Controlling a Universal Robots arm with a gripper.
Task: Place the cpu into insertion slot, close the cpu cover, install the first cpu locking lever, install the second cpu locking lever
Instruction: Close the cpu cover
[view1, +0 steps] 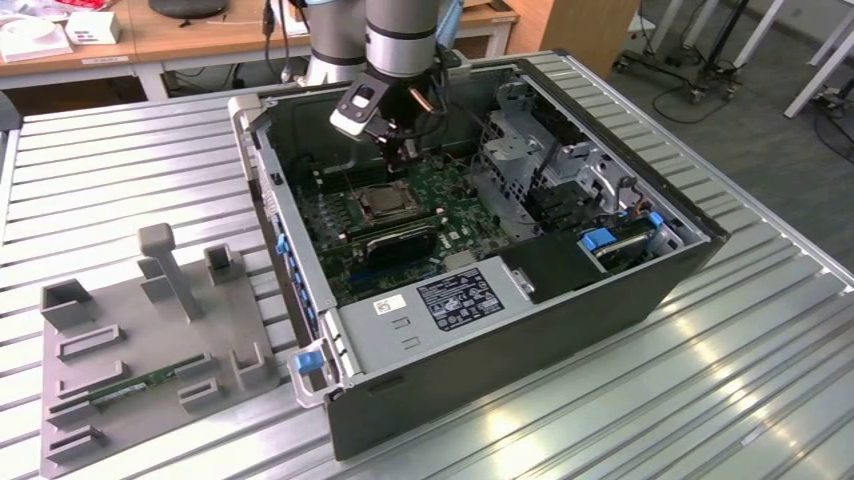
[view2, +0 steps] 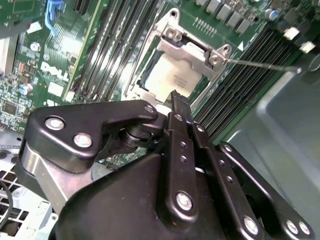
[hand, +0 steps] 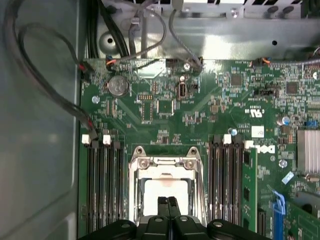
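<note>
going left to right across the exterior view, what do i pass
grey slotted tray → blue latch → cpu → silvery metal cage → blue part

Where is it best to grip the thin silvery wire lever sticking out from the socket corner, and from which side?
Grip the thin silvery wire lever at its bent free end, probably from above: the other end sits at the silvery cover frame, and the free end juts over the black memory slots.

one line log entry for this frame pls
pincer: shut, empty, over chip | cover: down on chip | lever: thin rod sticking out sideways, latch unclear
</note>
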